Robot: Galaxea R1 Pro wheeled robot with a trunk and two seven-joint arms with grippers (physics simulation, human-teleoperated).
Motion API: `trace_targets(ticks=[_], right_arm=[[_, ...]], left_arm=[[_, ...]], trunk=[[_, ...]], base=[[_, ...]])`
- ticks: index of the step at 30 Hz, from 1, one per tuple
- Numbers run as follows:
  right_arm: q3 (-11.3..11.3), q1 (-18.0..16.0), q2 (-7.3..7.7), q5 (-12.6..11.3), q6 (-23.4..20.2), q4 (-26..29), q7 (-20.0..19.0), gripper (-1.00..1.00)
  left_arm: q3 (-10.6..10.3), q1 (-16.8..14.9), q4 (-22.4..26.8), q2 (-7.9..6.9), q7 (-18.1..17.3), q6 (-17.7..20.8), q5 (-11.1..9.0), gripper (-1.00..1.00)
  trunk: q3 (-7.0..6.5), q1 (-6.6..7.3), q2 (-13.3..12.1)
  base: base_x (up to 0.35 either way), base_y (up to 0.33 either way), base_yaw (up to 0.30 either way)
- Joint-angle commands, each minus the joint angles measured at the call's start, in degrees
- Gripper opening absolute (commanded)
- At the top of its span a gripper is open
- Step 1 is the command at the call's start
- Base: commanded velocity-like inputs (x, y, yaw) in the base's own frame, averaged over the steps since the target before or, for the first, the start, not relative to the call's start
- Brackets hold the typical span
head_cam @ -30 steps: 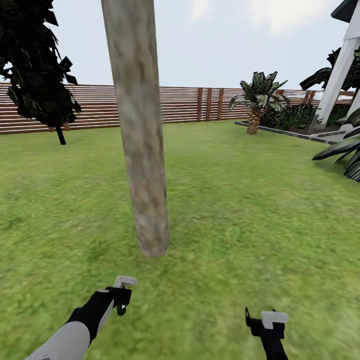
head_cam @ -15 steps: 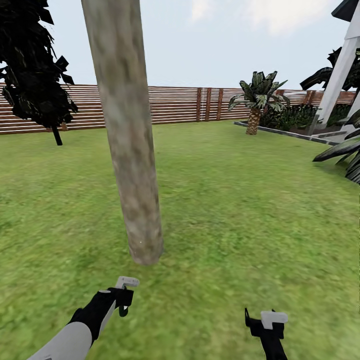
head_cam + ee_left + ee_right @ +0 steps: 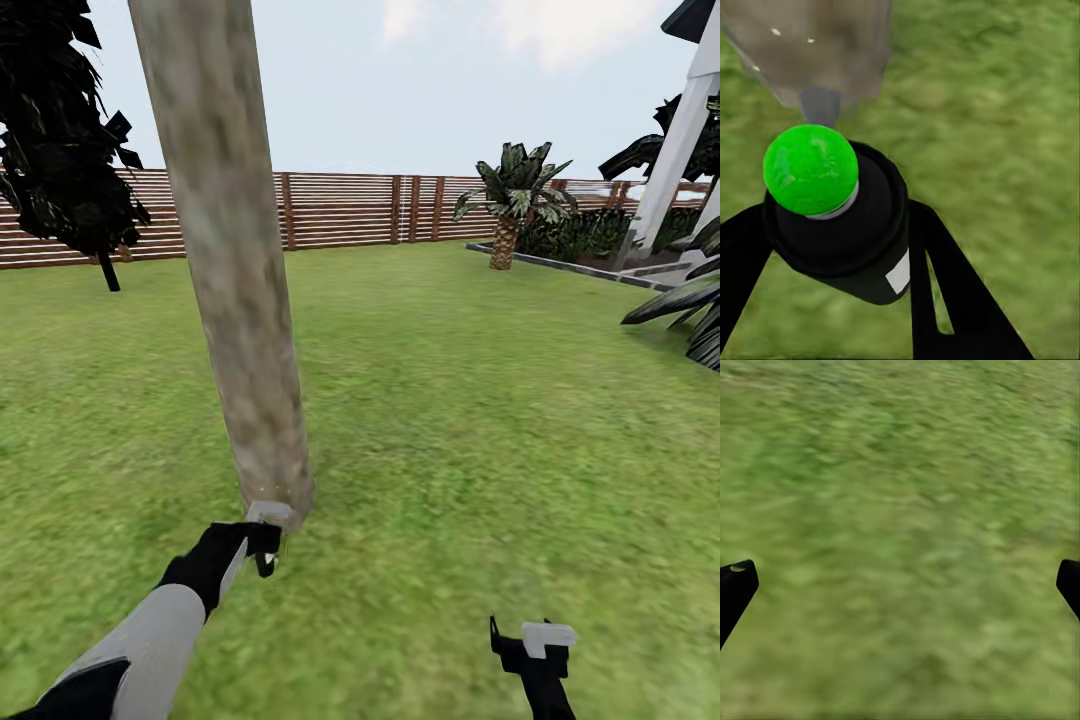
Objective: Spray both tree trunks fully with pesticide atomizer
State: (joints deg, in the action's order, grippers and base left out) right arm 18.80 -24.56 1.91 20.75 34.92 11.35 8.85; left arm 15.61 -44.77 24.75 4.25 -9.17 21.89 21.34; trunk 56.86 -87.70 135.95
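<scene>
A tree trunk (image 3: 235,300), mottled tan-grey and slightly leaning, rises from the lawn just ahead of me, left of centre. My left gripper (image 3: 262,545) reaches out to its foot and is shut on the pesticide atomizer (image 3: 840,225), a black bottle with a round green top (image 3: 810,169). In the left wrist view the bottle points at the base of the trunk (image 3: 810,45), close in front of it. Low on the right, my right gripper (image 3: 530,650) hangs open over bare grass, its two dark fingertips (image 3: 736,581) far apart.
Green lawn (image 3: 480,420) stretches to a brown slat fence (image 3: 350,210). A dark narrow tree (image 3: 60,150) stands at the far left, a short palm (image 3: 512,200) at the back right beside a raised bed, and a white post (image 3: 680,140) with dark leaves at the right edge.
My left arm has stretched forward, bringing the atomizer up to the trunk's foot. The view has shifted, so the trunk sits further left. The right gripper has stayed put.
</scene>
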Motion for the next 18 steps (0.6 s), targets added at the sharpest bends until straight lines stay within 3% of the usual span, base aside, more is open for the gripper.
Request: trace_targets(ticks=[1, 2, 3, 4, 6, 7, 8, 11, 12, 14, 18], right_arm=[[0.2, 0.0, 0.01, 0.6, 0.1, -0.1, 0.4, 1.00], [0.2, -0.1, 0.01, 0.6, 0.1, 0.0, 0.4, 1.00], [0.2, -0.1, 0.02, 0.6, 0.1, 0.0, 0.3, 1.00], [0.2, 0.0, 0.02, 0.6, 0.1, 0.0, 0.3, 1.00], [0.2, 0.0, 0.02, 0.7, 0.1, 0.0, 0.3, 1.00], [0.2, 0.0, 0.02, 0.8, 0.1, 0.0, 0.3, 1.00], [0.2, 0.0, 0.02, 0.8, 0.1, 0.0, 0.3, 1.00], [0.2, 0.0, 0.02, 0.8, 0.1, 0.0, 0.3, 1.00], [0.2, 0.0, 0.02, 0.8, 0.1, 0.0, 0.3, 1.00], [0.2, 0.0, 0.02, 0.8, 0.1, 0.0, 0.3, 1.00], [0.2, 0.0, -0.06, 0.9, 0.1, 0.0, 0.3, 1.00]], left_arm=[[0.5, -0.4, 1.4, -1.97, -0.7, 1.4, 0.2, -1.00], [0.5, -0.6, 2.3, -4.01, -1.5, 2.0, 0.0, -1.00], [0.4, -0.6, 2.8, -5.15, -2.8, 2.3, -0.2, -1.00], [0.3, -0.6, 3.0, -5.39, -3.7, 2.5, -0.3, -1.00], [0.1, -0.4, 3.4, -3.97, -5.1, 2.7, -0.4, -1.00], [0.0, -0.4, 3.4, -1.35, -5.5, 2.8, -0.2, -1.00], [-0.1, -0.7, 3.5, -0.64, -5.7, 2.9, -0.2, -1.00], [0.2, -0.7, 4.4, -2.64, -5.8, 3.6, -0.4, -1.00], [0.1, -0.5, 5.6, -4.27, -5.8, 5.2, -0.4, -1.00], [0.0, -0.5, 6.1, -4.31, -5.9, 6.5, -0.4, -1.00], [-1.3, -2.5, 7.5, 1.16, -5.9, 8.3, -0.3, -1.00]], trunk=[[0.06, 0.01, 0.0], [0.06, 0.01, 0.0], [0.06, 0.01, 0.0], [0.06, 0.01, 0.0], [0.06, 0.01, 0.0], [0.06, 0.01, 0.0], [0.06, 0.01, 0.0], [0.06, 0.01, 0.0], [0.06, 0.01, 0.0], [0.06, 0.01, 0.0], [0.06, 0.01, 0.0]], base=[[0.000, 0.000, 0.000], [0.000, 0.000, 0.000], [0.000, 0.000, 0.000], [0.000, 0.000, 0.000], [0.000, 0.000, 0.000], [0.000, 0.000, 0.000], [-0.022, 0.007, 0.000], [-0.227, 0.070, 0.000], [-0.121, 0.036, 0.000], [-0.063, 0.019, 0.000], [-0.010, 0.003, 0.000]])
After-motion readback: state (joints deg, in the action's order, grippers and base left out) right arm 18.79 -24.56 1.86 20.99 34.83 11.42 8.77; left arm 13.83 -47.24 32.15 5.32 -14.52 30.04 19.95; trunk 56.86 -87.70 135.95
